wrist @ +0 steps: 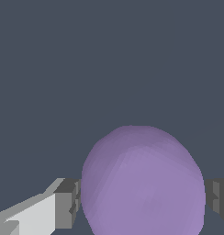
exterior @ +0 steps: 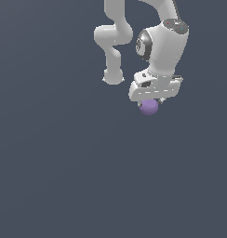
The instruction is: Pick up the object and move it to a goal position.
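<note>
Two views are on file, and you should read them in turn.

Exterior view: you have one white Franka arm folded over a plain dark grey-blue floor. Its white claw points downward, and the small smooth matte light-purple sphere sits directly beneath the palm, between the fingers, its upper part hidden by the claw body. No goal marker shows in this view. Whether the sphere rests on the floor or hangs clear of it cannot be told, since no shadow or contact line is visible.

Wrist view: the sphere fills the lower half of the picture, centred between the claw's grey fingertips, one on each flank. Both pads meet the sphere's sides with no visible gap, so you may judge the claw clenched on the sphere. The grip appears to fall across the widest part, which suits a round, smooth body that would slip out of an off-centre pinch.

Judgement: grasp appears secured; carrying to the goal remains outstanding.
</note>
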Robot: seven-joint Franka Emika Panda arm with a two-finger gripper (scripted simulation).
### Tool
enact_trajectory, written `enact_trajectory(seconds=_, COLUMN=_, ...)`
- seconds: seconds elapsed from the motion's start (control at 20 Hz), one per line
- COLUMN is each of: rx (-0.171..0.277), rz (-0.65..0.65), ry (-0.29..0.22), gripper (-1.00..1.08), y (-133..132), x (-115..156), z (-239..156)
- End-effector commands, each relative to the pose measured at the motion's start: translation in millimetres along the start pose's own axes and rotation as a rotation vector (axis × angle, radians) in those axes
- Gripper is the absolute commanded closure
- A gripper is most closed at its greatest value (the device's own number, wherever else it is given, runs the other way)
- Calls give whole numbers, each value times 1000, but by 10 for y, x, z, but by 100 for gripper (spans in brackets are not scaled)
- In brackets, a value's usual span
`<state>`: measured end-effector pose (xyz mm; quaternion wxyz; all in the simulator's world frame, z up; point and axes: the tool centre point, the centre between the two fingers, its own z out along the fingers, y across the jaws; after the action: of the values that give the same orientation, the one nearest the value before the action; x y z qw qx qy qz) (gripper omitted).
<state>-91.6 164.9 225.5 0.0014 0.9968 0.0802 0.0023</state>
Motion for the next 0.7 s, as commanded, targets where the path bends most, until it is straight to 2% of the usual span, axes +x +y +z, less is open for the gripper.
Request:
enact_trajectory(seconds=0.0, rx=0, rz=1, ry=-1, gripper=108, y=-95, x=-117, z=-99)
enact_trajectory(seconds=0.3, rx=1, rz=1, ry=-4, gripper=108, y=-246, x=-284, z=-251)
enact_trajectory(seconds=0.65, rx=3, rz=1, ry=-5, gripper=108, y=-284, x=-311, z=-290)
